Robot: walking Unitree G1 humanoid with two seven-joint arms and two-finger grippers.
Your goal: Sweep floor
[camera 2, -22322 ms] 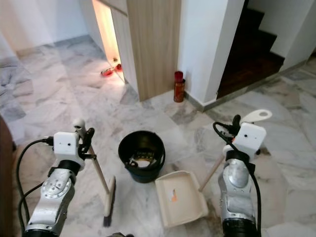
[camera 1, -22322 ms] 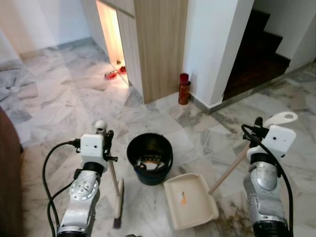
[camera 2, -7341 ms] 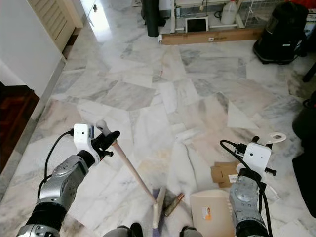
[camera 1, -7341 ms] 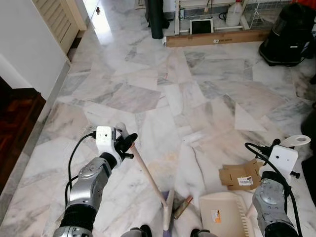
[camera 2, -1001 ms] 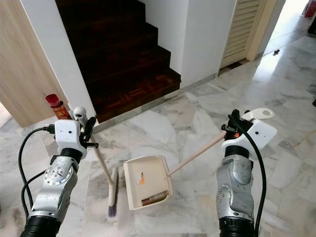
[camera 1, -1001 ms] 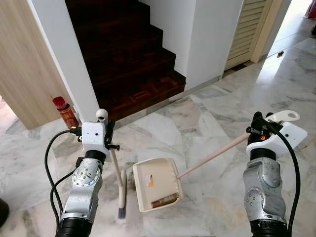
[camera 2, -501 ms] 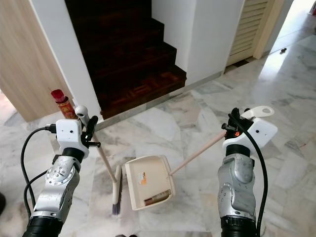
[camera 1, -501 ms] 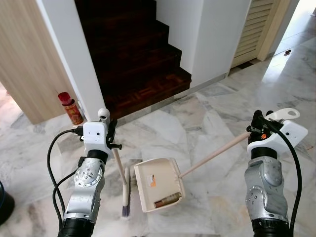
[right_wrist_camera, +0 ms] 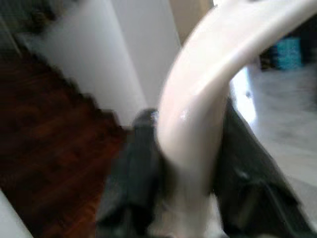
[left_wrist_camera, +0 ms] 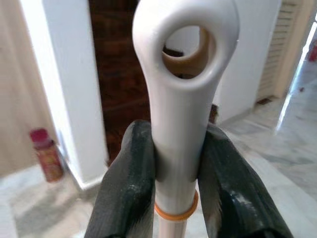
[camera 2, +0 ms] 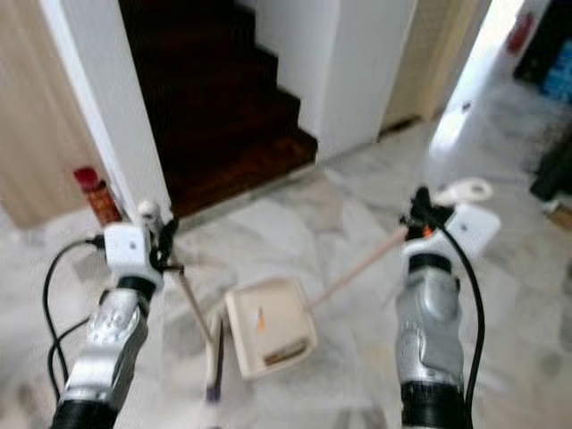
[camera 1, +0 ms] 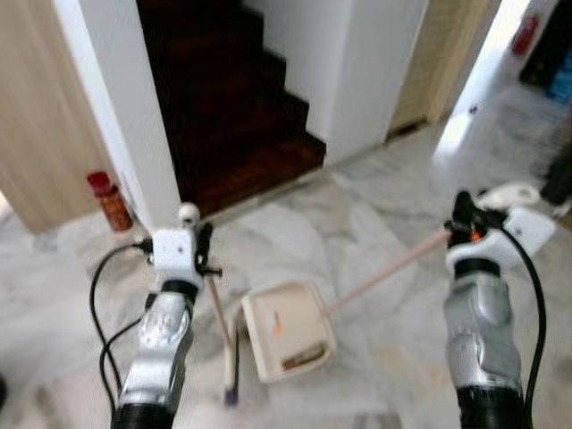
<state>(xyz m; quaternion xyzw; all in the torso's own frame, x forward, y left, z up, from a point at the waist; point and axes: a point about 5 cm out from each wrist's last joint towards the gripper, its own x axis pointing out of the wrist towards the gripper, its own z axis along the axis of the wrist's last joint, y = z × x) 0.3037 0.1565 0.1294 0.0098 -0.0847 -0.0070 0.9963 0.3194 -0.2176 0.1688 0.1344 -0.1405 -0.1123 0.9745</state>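
In the blurred head views my left gripper is shut on the top of the broom handle. The broom head rests on the marble floor. The left wrist view has both black fingers pressed against the white handle end with its hanging hole. My right gripper is shut on the long wooden handle of the cream dustpan. The pan sits beside the broom head with a brown scrap in it. In the right wrist view the white grip sits between the fingers.
A dark wooden staircase rises straight ahead between white walls. A red bottle stands at the foot of the left wall, next to a wood panel. A bright doorway opens at the far right.
The whole picture has shifted a little and blurred, so the camera is moving. Both grippers keep their holds; broom and dustpan stay in the same places relative to the arms.
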